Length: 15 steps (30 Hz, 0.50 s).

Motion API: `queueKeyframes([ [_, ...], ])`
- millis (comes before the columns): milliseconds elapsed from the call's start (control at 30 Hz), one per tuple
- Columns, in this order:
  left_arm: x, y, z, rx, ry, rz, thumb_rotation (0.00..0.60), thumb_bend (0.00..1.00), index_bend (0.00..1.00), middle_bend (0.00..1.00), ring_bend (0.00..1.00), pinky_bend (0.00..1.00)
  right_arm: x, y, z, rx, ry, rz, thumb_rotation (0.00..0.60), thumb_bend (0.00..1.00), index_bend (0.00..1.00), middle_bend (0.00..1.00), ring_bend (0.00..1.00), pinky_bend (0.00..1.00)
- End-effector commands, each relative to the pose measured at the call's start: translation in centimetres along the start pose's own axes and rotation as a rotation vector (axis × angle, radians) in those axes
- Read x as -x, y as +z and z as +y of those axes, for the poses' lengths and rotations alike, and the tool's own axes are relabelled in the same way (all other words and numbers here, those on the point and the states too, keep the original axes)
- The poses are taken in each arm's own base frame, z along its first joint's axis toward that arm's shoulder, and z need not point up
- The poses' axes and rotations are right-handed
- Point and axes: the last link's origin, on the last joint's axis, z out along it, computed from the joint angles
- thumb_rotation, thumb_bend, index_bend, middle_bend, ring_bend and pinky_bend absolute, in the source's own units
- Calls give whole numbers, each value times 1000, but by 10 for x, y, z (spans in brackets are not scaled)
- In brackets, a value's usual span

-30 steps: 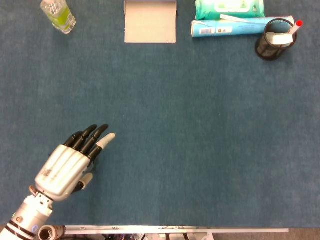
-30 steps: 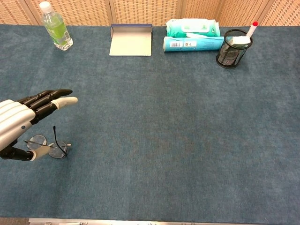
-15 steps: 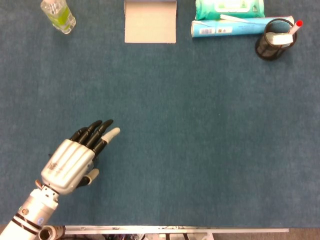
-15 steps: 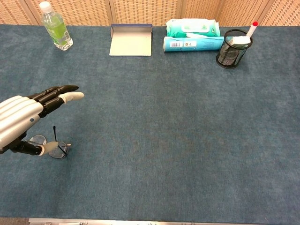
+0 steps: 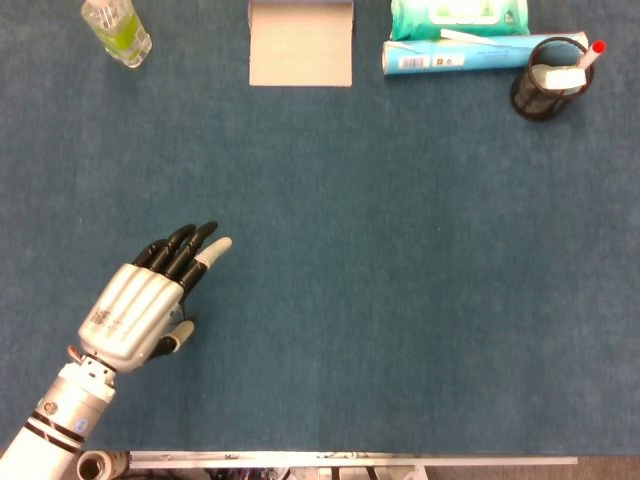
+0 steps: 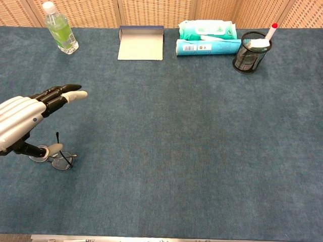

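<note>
From the head view, your left hand (image 5: 140, 310) hung over the near left part of the blue table (image 5: 400, 280), back of the hand up, fingers (image 5: 185, 255) stretched out side by side and pointing up and to the right. The thumb was tucked low beside the palm. The hand covered whatever lay under it, so this view did not show any grip. Along the far edge stood a green bottle (image 5: 117, 30), an open grey box (image 5: 300, 45), a pack of wipes (image 5: 458, 17) with a blue tube (image 5: 470, 55) just in front of it, and a black mesh cup (image 5: 548, 78) holding a red-capped marker (image 5: 588, 55).

From the chest view, your left hand (image 6: 22, 121) was raised above the table (image 6: 192, 151), its fingers (image 6: 63, 95) straight and close together, closed on nothing. A pair of glasses (image 6: 54, 157) lay on the cloth right under the hand, one temple sticking up. The thumb tip was down at the left lens; you could not tell from this view whether it touched the frame. The bottle (image 6: 60, 33), box (image 6: 141, 44), wipes (image 6: 207, 29), tube (image 6: 208, 47) and mesh cup (image 6: 249, 55) sat well apart from the hand along the far edge.
</note>
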Motion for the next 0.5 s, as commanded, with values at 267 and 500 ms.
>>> queueKeyframes([
  [267,1,1,-7,-25,8,7,600,242,0,0,0,164,0,0,1,2,0,-1,600,99,473,409,299,306],
  [500,1,0,-8,-33,11,5,600,243,0,0,0,165,1,0,1,3,0,-2,600,99,473,409,299,306],
])
